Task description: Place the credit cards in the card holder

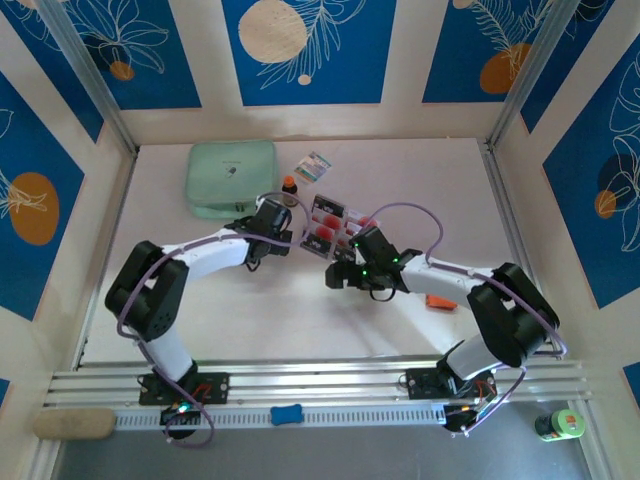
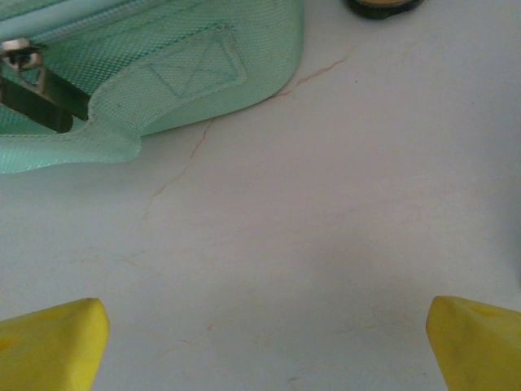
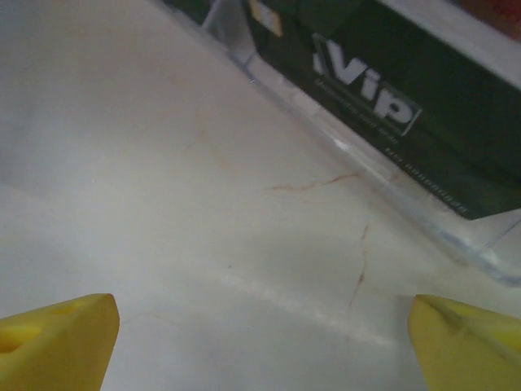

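Observation:
A clear plastic box with compartments lies at mid-table, pale with red spots and dark bands. Its dark "Vip" band (image 3: 383, 106) fills the upper right of the right wrist view. My right gripper (image 1: 338, 275) (image 3: 260, 342) hovers just in front of the box, open, over bare table. An orange piece of the card holder (image 1: 438, 300) peeks out under the right forearm. Left of the box, my left gripper (image 1: 268, 214) (image 2: 264, 342) stands open and empty, close to the mint pouch's corner.
The mint-green zip pouch (image 1: 230, 178) (image 2: 138, 73) lies at the back left. A small brown bottle (image 1: 289, 185) (image 2: 383, 5) and a patterned packet (image 1: 313, 167) sit beside it. White walls (image 1: 300, 125) with blue panels ring the table.

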You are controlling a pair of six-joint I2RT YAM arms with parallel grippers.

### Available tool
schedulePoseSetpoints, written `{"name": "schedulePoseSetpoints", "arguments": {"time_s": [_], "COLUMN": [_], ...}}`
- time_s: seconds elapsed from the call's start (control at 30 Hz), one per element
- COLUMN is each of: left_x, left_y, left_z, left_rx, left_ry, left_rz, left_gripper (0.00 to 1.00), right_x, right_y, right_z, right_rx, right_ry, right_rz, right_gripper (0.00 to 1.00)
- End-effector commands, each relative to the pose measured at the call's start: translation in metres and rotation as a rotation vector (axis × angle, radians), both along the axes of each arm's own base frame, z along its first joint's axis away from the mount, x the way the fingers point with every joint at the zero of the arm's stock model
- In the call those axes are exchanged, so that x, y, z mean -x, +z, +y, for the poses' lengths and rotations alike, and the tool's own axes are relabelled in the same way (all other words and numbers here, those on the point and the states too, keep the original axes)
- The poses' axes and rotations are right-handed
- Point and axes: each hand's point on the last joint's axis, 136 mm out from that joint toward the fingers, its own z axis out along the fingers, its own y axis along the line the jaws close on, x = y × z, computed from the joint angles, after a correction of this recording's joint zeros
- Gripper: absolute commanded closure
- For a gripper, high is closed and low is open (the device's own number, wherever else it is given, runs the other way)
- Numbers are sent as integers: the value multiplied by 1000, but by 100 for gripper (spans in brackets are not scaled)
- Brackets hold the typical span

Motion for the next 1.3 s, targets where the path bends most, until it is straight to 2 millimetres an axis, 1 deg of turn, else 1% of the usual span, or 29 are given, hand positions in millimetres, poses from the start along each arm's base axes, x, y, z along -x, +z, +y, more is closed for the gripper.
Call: {"name": "schedulePoseSetpoints", "arguments": {"time_s": [0.0, 0.23, 0.5, 0.6, 0.73, 0.8, 0.87, 0.97, 1.07, 1.17, 1.27], "left_x": [-4, -6, -15, -23, -33, -35, -33, -27, -16, -1, 14], "left_y": [0, -13, -23, -22, -18, -15, -12, -3, 13, 26, 37], "left_z": [-7, -28, -43, -49, -63, -69, -72, -72, -66, -63, -60], "left_rx": [-52, -78, -102, -105, -96, -87, -81, -51, 6, 71, 131], "left_ry": [-29, -81, -91, -98, -122, -130, -139, -136, -115, -114, -113], "left_rz": [7, 31, 32, 21, 1, -7, -12, -26, -50, -61, -62], "left_gripper": [0, 0, 0, 0, 0, 0, 0, 0, 0, 0, 0], "right_x": [-14, -18, -24, -30, -44, -50, -51, -41, -23, -6, 10], "right_y": [9, 10, 6, 7, 10, 11, 15, 26, 40, 53, 61], "right_z": [5, 4, -1, -5, -11, -14, -16, -18, -31, -54, -89], "right_rx": [-30, -38, -37, -42, -46, -46, -47, -60, -71, -77, -52], "right_ry": [-10, -23, -48, -70, -104, -116, -116, -106, -148, -236, -361], "right_rz": [-26, -26, -18, -20, -24, -23, -14, -6, 13, 30, 59], "right_gripper": [8, 8, 8, 8, 8, 8, 8, 8, 8, 8, 8]}}
